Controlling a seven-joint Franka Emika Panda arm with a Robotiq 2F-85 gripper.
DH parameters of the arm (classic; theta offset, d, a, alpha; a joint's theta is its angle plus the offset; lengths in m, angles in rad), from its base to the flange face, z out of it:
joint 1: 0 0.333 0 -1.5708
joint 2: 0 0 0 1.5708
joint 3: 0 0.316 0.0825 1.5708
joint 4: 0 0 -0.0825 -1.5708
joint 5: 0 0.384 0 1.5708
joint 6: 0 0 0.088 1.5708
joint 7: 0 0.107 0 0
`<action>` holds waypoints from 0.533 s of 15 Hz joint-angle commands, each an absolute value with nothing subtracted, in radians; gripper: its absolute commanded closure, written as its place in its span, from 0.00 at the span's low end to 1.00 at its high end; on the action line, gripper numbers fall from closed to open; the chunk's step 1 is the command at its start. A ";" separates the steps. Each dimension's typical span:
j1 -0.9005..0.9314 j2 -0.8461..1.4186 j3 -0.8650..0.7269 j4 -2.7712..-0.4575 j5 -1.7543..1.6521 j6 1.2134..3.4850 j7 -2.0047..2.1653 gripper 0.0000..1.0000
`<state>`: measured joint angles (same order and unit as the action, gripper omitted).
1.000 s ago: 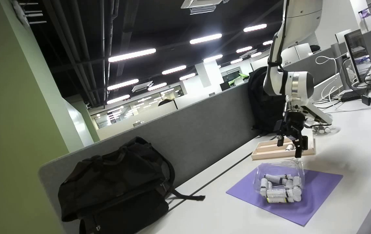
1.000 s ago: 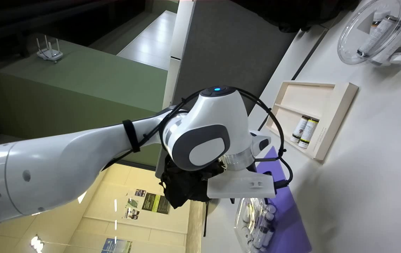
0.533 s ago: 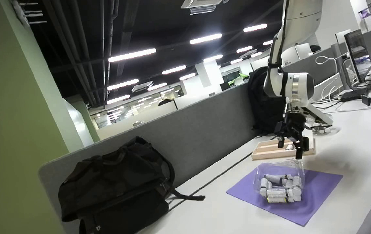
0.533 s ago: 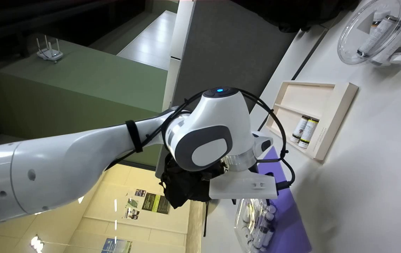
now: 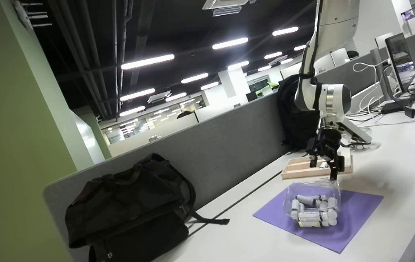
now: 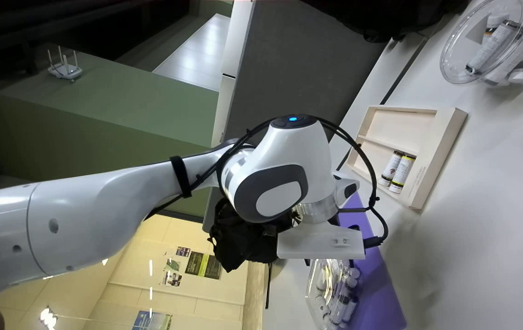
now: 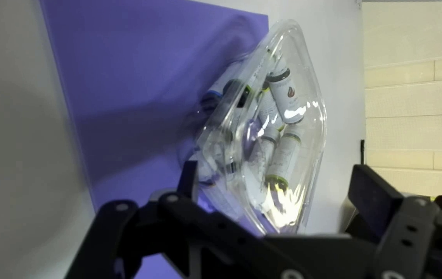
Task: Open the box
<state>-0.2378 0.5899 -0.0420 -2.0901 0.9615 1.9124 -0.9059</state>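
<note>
Box (image 6: 431,158): pale wood, on the desk (image 6: 486,192), open face up, no lid seen on it; two bottles (image 6: 402,174) in one compartment. In an exterior view it lies at 12 o'clock of the container (image 5: 311,188), apart from it.

Gripper (image 7: 274,172): fingers (image 7: 374,205) spread wide, nothing held; in the wrist view they stand at 8 and 4 o'clock of the container.

Container: clear, holding more bottles (image 7: 284,159), on a mat (image 5: 356,211); lid state cannot be told.

Risks, as judged:
1. Wrong item. The box looks open already; lowering here would bring the fingers to the container instead.
2. Descent. In an exterior view a fingertip (image 5: 334,173) shows at the container's 1 o'clock corner, contact uncertain; pressing straight down could dent the rim or tip the whole.
3. Closing. An uneven squeeze could buckle the thin-looking walls or slide the container across the mat, spilling bottles.
</note>
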 commanded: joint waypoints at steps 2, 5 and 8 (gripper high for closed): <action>-0.241 0.597 -0.034 -2.058 0.989 1.869 -0.921 0.00; -0.244 0.603 -0.034 -2.049 1.005 1.829 -0.928 0.00; -0.258 0.617 -0.038 -2.027 1.022 1.752 -0.921 0.00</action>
<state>-0.2416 0.5937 -0.0333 -2.0701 1.0011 1.8296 -0.9287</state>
